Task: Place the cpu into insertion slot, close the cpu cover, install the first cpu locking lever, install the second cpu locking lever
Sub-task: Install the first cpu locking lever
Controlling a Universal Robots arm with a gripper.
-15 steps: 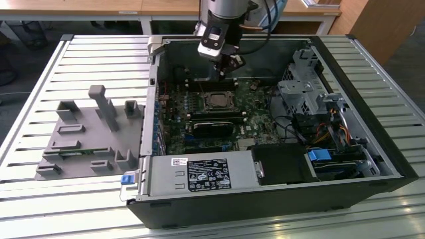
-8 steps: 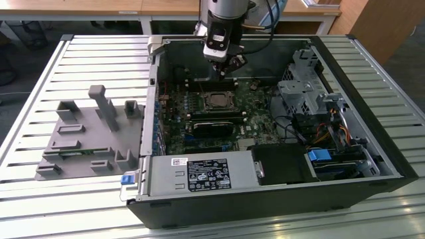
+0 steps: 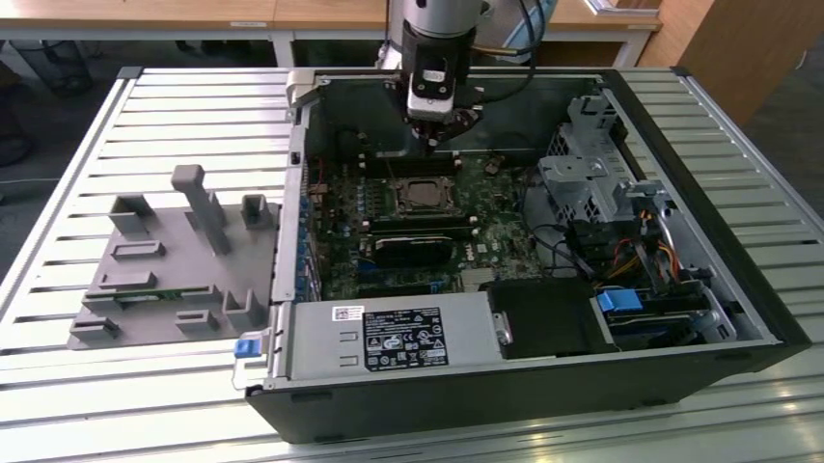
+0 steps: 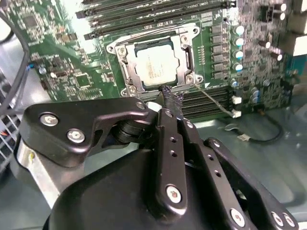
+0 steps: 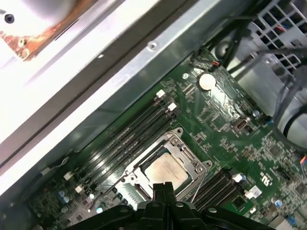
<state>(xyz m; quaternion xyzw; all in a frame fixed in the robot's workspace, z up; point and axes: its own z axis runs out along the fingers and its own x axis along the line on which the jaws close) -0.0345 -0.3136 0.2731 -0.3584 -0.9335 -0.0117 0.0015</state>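
Slatted table point(image 3: 193, 106) — computer case point(image 3: 515, 400), grey fixture point(image 3: 154, 280)

Room lies open above the cpu cover point(image 4: 153, 38); memory slots point(image 4: 144, 14) flank it, the case wall point(image 5: 120, 86) stands near.

The black two-finger gripper point(image 3: 437, 133) hangs from the wrist of the silver-and-black jointed arm point(image 3: 435, 34) and points straight down. In both wrist views its slim black metal fingers point(image 4: 168, 120) point(image 5: 159, 194) lie pressed flat together, and their tips meet without a gap.
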